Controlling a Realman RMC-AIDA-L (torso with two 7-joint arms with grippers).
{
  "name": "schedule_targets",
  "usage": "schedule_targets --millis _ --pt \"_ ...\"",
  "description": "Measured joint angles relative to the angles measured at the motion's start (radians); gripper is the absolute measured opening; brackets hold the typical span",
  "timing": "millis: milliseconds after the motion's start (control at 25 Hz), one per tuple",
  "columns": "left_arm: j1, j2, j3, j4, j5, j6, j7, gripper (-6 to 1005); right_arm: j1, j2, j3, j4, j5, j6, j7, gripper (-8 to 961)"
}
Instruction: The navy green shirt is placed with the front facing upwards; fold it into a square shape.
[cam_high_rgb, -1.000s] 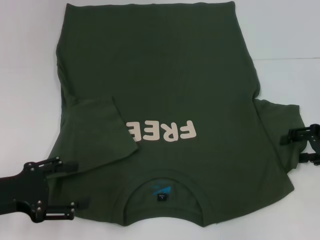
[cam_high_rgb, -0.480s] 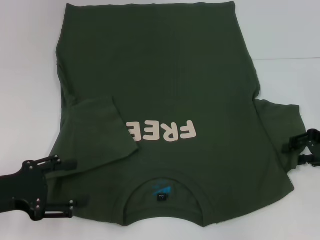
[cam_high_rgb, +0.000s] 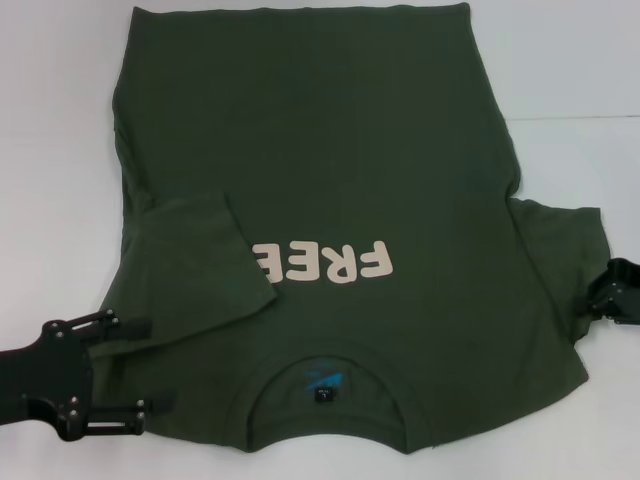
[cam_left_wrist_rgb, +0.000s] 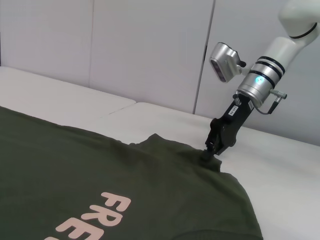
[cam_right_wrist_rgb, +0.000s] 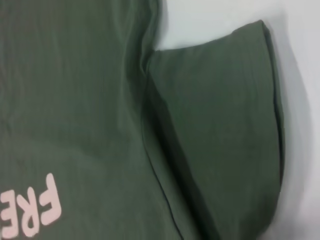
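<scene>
On the white table we see from our head camera the green shirt lying flat, front side up. The cream letters sit in the middle of it, and the round collar with its small blue label is on the side near us. The sleeve on our left side is folded in over the shirt's body and covers the end of the word. The sleeve on our right side is partly tucked under the shirt's body. Our left gripper is low at the near left, beside the shirt's shoulder. Its two fingers are spread wide apart with nothing between them. Our right gripper is at the far right edge of the picture, right at the edge of the tucked sleeve. We cannot tell how its fingers stand from here.

From our left wrist camera we look across the shirt and its letters to the other side. The right gripper points down with its tip on the edge of the raised sleeve. We cannot tell if its fingers are pinching the cloth. The white table goes on behind it.

From our right wrist camera we see the tucked sleeve close up, next to the shirt's body and some of the letters. A bit of white table shows past the sleeve.
</scene>
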Motion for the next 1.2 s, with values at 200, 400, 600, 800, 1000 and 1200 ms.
schedule_targets --millis 200,400,600,800,1000,1200 --pt "0.0 0.001 -0.001 0.0 0.0 0.0 0.0 917 0.001 -0.002 -0.031 0.0 0.0 0.0 -0.001 106" --pt "0.0 0.002 -0.002 0.0 0.0 0.001 0.0 917 0.004 -0.003 -0.033 -0.007 0.001 -0.006 -0.01 39" --pt "0.0 0.001 -0.005 0.0 -0.001 0.008 -0.013 917 -0.008 -0.015 -0.019 -0.033 0.008 -0.03 -0.03 34" --pt "-0.003 0.001 -0.006 0.0 -0.026 0.015 -0.036 917 -0.044 -0.029 0.045 -0.088 0.014 -0.07 -0.06 30" --pt "-0.003 0.001 -0.006 -0.002 -0.057 0.02 -0.077 917 -0.092 -0.048 0.136 -0.138 0.056 -0.127 -0.109 30" --pt "-0.003 -0.007 -0.008 -0.008 -0.077 0.02 -0.117 917 -0.119 -0.062 0.152 -0.164 0.116 -0.157 -0.156 30"
